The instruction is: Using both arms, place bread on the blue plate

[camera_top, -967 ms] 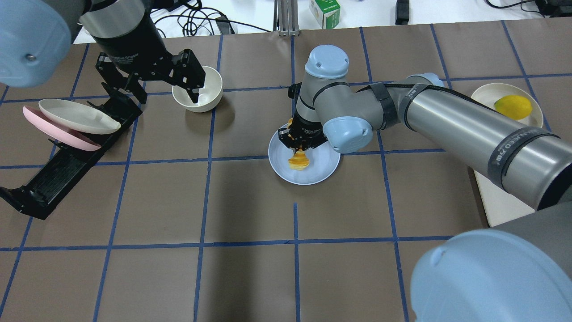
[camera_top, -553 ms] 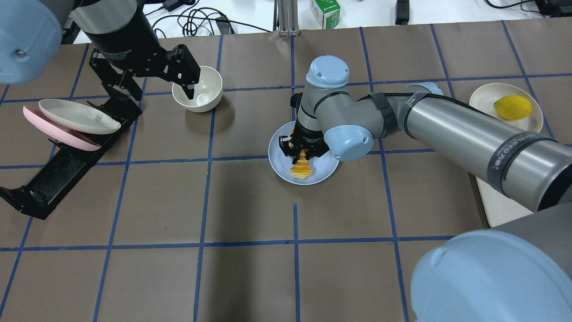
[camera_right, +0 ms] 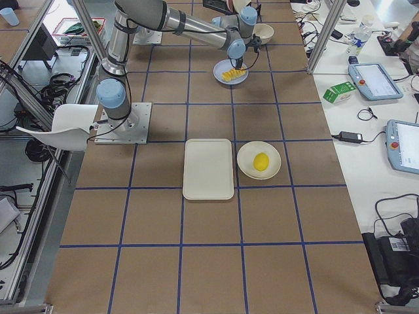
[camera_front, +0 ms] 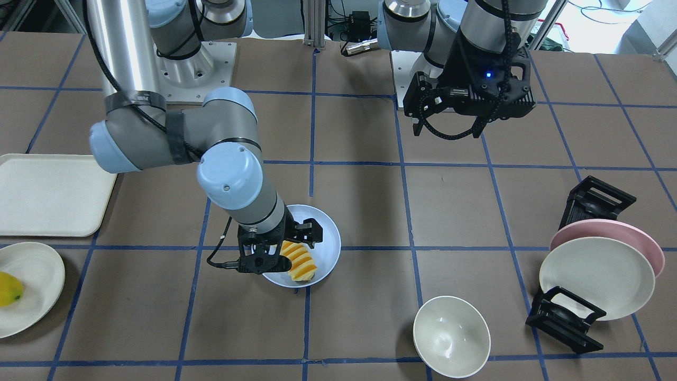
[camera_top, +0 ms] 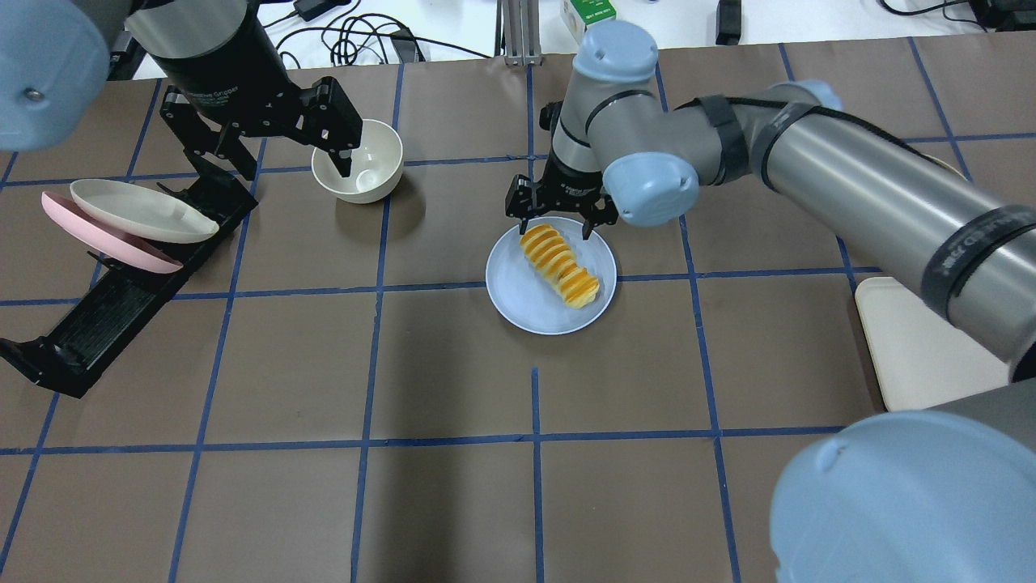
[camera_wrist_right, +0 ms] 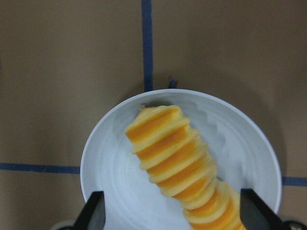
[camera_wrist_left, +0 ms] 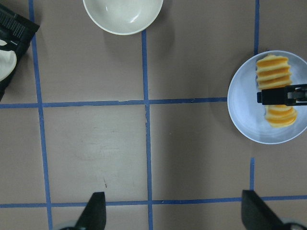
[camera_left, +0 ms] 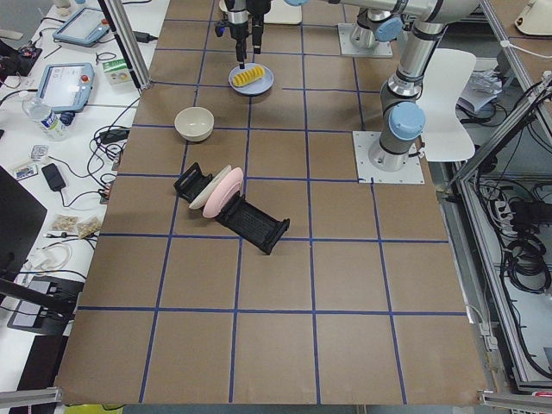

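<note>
1. Overhead exterior: bread (camera_top: 560, 265) lies flat on blue plate (camera_top: 518, 304), diagonal, whole loaf inside the rim. Plate sits about mid-bench (camera_top: 453, 364).
2. Right gripper (camera_top: 557, 220) hangs over the plate's operator-side rim, fingers spread wide. Loaf is not clamped. Right wrist view shows a fingertip on either side of the loaf's end.
3. Left gripper (camera_wrist_left: 175, 215): fingers apart, holding nothing, high above the bench's left half.
4. Cream bowl (camera_top: 387, 166) sits toward the operators' edge, left of the blue plate. Only its glossy inside shows.
5. Black rack (camera_top: 105, 316) on the left half holds a pink plate (camera_top: 89, 235) and a white plate (camera_top: 137, 210), both leaning.
6. Cream plate (camera_right: 247, 154) on the right half holds a yellow fruit (camera_right: 260, 161). Cream tray (camera_right: 208, 169) sits just beside it, robot side.
</note>
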Robot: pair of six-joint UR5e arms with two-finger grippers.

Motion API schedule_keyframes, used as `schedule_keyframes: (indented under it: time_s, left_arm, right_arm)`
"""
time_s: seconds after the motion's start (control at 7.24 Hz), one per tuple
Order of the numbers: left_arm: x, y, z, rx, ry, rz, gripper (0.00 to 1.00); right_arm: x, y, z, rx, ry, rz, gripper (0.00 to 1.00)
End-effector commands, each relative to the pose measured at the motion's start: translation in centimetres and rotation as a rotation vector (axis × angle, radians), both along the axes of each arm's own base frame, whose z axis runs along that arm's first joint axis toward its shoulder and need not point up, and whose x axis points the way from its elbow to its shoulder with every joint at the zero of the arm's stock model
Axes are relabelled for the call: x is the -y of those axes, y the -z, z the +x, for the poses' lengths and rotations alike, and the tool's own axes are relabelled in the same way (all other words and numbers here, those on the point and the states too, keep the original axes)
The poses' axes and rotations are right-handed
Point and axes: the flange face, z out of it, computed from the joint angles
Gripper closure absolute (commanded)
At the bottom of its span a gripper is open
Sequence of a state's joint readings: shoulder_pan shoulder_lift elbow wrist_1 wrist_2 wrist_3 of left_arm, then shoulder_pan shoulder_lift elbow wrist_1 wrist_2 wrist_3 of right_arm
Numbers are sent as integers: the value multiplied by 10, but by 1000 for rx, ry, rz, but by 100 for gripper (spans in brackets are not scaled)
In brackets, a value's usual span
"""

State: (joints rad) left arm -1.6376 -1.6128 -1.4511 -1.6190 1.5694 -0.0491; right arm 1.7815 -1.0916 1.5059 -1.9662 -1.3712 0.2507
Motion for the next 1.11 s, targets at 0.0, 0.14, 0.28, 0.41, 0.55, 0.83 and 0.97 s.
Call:
schedule_keyframes:
  time_s: [0.0, 0.14, 0.28, 0.41, 0.55, 0.83, 0.97]
  left_arm:
    - [3, 2, -5, -9, 7, -22, 0]
    - [-1, -6, -1, 5, 6, -43, 0]
    - [-3, -5, -3, 0, 10, -41, 0]
    - [-2, 0, -3, -5, 13, -32, 0]
    - [-4, -2, -4, -7, 12, -36, 0]
    - [0, 1, -5, -10, 6, -31, 0]
    - [-2, 0, -5, -10, 10, -36, 0]
  right_arm:
    - [8, -88, -53, -120, 10, 3, 0]
    - [-10, -137, -73, -167, 23, -4, 0]
    - [-40, -188, -91, -166, 23, -31, 0]
    - [-68, -229, -97, -157, -17, -91, 0]
    - [-80, -247, -109, -161, -55, -110, 0]
    - [-77, -239, -131, -162, -142, -107, 0]
    - [-76, -235, -143, -161, -157, -91, 0]
